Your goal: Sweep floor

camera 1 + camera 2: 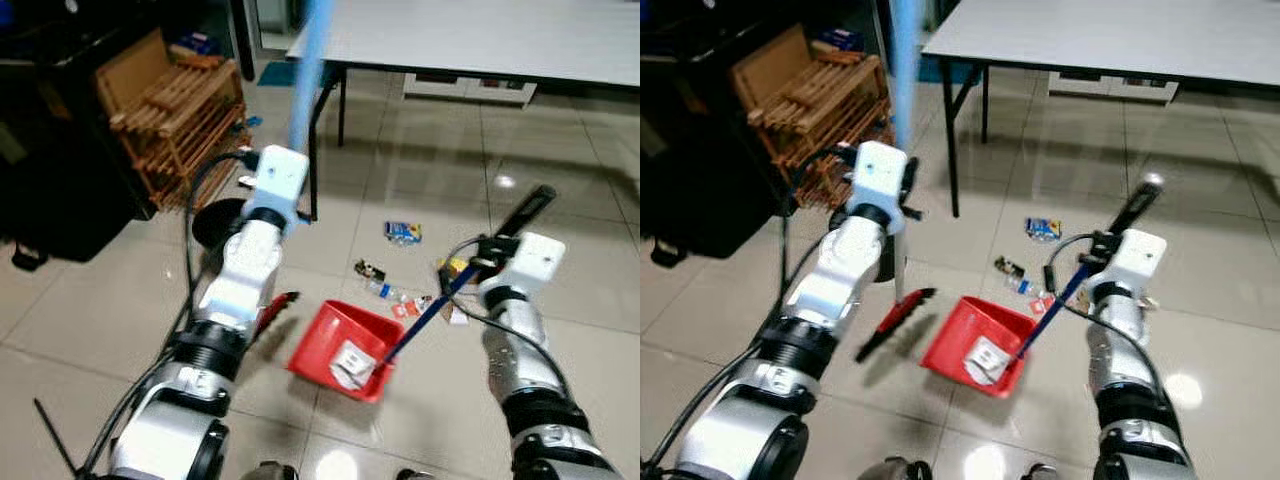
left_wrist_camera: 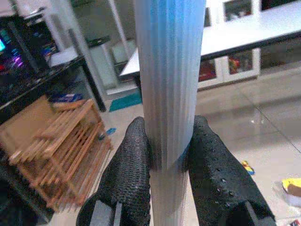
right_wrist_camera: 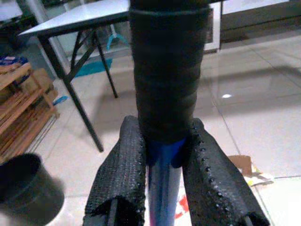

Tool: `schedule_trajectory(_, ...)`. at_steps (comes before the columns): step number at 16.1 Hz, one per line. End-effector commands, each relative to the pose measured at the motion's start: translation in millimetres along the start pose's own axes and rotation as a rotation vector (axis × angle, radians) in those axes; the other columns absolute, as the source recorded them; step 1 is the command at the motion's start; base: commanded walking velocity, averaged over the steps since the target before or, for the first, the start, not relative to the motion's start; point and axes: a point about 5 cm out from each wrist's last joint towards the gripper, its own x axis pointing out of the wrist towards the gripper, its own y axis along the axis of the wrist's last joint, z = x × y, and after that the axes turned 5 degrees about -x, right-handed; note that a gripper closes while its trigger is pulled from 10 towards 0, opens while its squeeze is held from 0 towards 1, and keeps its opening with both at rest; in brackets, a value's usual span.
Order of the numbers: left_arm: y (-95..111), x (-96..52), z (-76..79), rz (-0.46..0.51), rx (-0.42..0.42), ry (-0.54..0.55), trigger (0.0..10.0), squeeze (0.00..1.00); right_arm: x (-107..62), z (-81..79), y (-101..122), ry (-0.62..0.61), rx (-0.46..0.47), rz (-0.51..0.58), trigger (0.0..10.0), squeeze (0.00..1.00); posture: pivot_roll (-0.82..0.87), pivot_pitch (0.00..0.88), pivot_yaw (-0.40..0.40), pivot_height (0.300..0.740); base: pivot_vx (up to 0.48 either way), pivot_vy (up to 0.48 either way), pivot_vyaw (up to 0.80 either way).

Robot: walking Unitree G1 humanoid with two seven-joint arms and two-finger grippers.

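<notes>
My left gripper (image 2: 169,136) is shut on the pale blue broom handle (image 2: 169,70), which rises upright in front of me. The red and black broom head (image 1: 895,320) hangs near the floor, just left of the red dustpan (image 1: 335,325). My right gripper (image 3: 164,136) is shut on the dustpan's dark blue handle (image 1: 430,310), right below its black grip (image 3: 164,70). A crumpled white paper (image 1: 350,365) lies inside the pan. Beyond the pan, litter is scattered on the tiles: a blue packet (image 1: 402,232), a small dark piece (image 1: 369,269), wrappers (image 1: 405,300) and a yellow scrap (image 1: 453,266).
A white table (image 1: 480,40) on black legs (image 1: 314,150) stands ahead. A wooden rack (image 1: 180,110) and dark furniture are at the left, with a black bin (image 1: 213,222) by my left arm. Glossy tiled floor stretches to the right.
</notes>
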Motion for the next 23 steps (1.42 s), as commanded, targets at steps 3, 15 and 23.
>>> schedule_trajectory(3, 10, 0.9, -0.6, 0.044, 0.006, 0.026, 10.0, 0.00, 0.8, 1.7, 9, 0.002, 0.010, 0.041, 10.0, 0.00, -0.06, 0.139, 0.054, 0.740, 0.000, 0.000, 0.00)
schedule_trajectory(15, 9, 1.8, -11.2, 0.016, -0.037, 0.086, 10.0, 0.00, -3.7, 2.7, 3, 0.007, 0.011, 0.021, 10.0, 0.00, -0.06, 0.150, 0.060, 0.740, 0.399, 0.000, 0.00)
schedule_trajectory(23, 10, 2.5, -7.9, 0.013, -0.019, 0.058, 10.0, 0.00, -4.9, 3.4, 0, -0.002, 0.017, 0.008, 10.0, 0.00, -0.06, 0.171, 0.063, 0.740, 0.322, 0.000, 0.00)
